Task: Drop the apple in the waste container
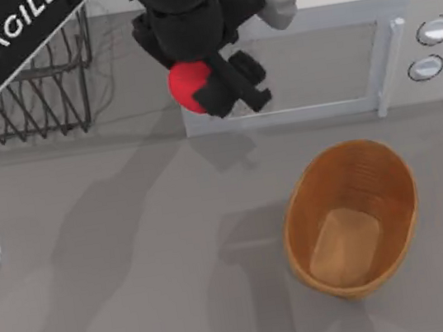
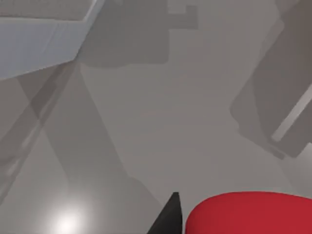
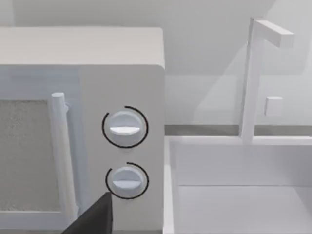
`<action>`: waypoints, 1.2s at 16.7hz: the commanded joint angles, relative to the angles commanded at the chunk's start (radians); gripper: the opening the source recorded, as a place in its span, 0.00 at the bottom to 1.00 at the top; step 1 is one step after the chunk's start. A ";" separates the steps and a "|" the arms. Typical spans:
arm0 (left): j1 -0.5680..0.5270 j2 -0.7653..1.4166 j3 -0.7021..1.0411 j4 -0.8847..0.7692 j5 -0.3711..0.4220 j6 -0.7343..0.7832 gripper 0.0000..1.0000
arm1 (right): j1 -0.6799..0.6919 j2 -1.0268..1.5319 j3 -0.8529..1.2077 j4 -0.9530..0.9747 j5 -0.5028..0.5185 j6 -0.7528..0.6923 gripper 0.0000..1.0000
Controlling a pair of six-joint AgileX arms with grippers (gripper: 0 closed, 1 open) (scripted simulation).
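Left hand (image 1: 209, 93): we pinch the apple (image 1: 187, 84), raised near the desk's back, before the microwave (image 1: 315, 64).
Waste container (image 1: 388, 164): lies rightward and nearer the front, well apart.
Right arm: parked.

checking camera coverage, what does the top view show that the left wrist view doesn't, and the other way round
Top view alone: the waste container on the table's right side, the black wire rack, and the left gripper shut on the apple near the microwave's left end. Left wrist view alone: a close look down at bare table under the apple. Both: the apple and part of the microwave.
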 joint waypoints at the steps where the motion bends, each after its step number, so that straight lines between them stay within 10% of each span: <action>1: -0.056 0.062 0.097 -0.052 -0.002 0.032 0.00 | 0.000 0.000 0.000 0.000 0.000 0.000 1.00; 9: -0.347 0.377 0.564 -0.300 -0.029 0.209 0.00 | 0.000 0.000 0.000 0.000 0.000 0.000 1.00; 20: -0.350 0.351 0.460 -0.210 -0.031 0.218 0.00 | 0.000 0.000 0.000 0.000 0.000 0.000 1.00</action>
